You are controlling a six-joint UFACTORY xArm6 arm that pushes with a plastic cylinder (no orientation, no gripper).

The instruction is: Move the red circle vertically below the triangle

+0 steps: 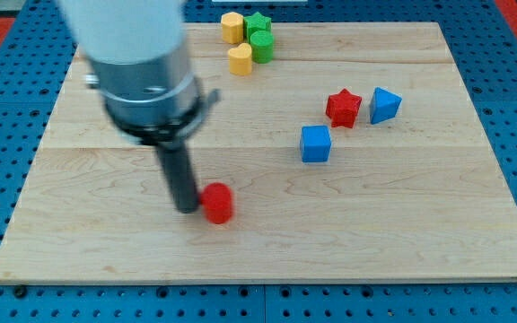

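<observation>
Tool tip (pixel 188 208): plain rod, no jaws; touching red circle's (pixel 218 203) left side.
Red circle: light, rigid; probably slides easily on bench (pixel 402 224).
Contact: push its left face toward blue triangle (pixel 384 105).

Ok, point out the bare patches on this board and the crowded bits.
Bare: the board at the view's bottom right, below the blue cube, and the left edge. Crowded: the view's top, with yellow blocks and green blocks, plus red star beside blue triangle. My tip sits just left of the red circle.

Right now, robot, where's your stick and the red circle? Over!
My tip touching red circle, on its left. Blue triangle far upper right. Blue cube and red star near triangle.
</observation>
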